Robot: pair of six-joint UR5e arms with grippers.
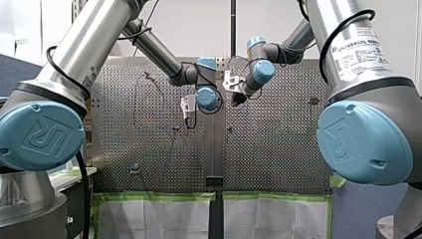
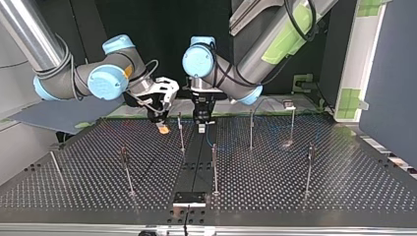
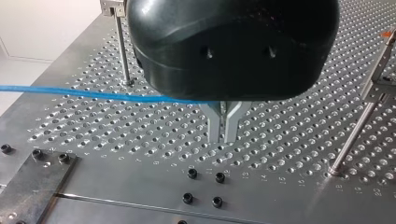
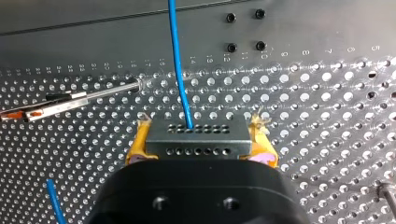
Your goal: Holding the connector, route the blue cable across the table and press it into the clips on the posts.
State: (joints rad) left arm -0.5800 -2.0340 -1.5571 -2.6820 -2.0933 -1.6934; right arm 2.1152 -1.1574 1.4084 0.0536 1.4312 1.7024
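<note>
In the right wrist view my right gripper (image 4: 198, 135) is shut on the grey connector (image 4: 198, 140), a block with rows of holes held between its yellow pads (image 4: 140, 142). The blue cable (image 4: 180, 70) leaves the connector and runs ahead toward the table's dark middle strip. In the left wrist view my left gripper (image 3: 223, 128) holds its metal fingers together low over the table. The blue cable (image 3: 93, 94) comes in taut from the side and ends at those fingers. In the top view my right gripper (image 2: 162, 127) and left gripper (image 2: 201, 127) hang side by side at the far middle, a thin post (image 2: 181, 132) between them.
Several thin clip posts stand on the perforated table, among them one (image 2: 251, 130), one (image 2: 214, 167) and one (image 2: 127, 169). A clip-topped post (image 3: 122, 46) stands beside my left gripper, another (image 3: 359, 126) on its other side. The bolted middle strip (image 2: 196, 162) runs toward the near edge.
</note>
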